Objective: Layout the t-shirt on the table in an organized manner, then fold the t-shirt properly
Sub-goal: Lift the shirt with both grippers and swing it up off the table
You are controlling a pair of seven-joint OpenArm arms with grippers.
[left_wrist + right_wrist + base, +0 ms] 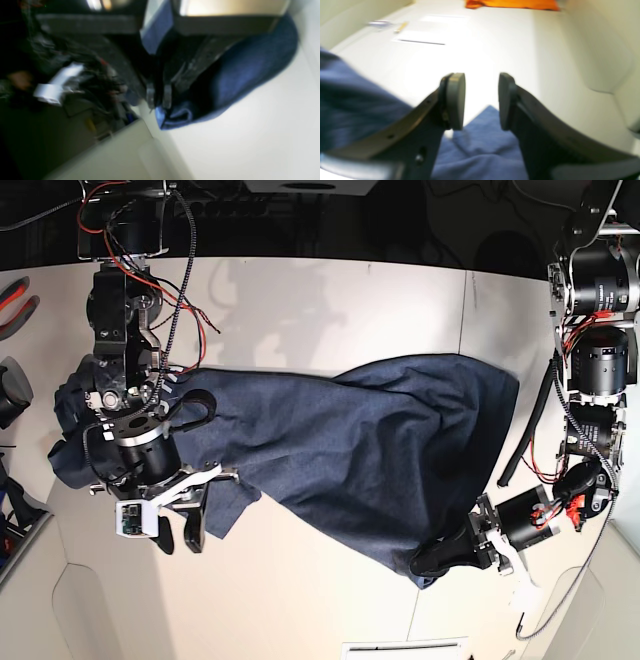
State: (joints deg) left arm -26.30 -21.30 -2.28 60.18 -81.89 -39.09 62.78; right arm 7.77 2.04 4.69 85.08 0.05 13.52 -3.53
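Black motor housings strung with red and black cables (150, 275); grey rounded pads (456, 100) on dark curved fingers.

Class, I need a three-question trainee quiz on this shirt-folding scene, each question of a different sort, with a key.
1. True or false: the left pincer is shut on a corner of the t-shirt.
2. Multiple choice: the right pincer is
A. clamped on a sleeve
B. open, with shirt cloth below it
C. out of every view
3. Fill in: the t-shirt lies rumpled, not yet flat, on the off-white ____.

Key: 1 true; 2 B; 3 table.
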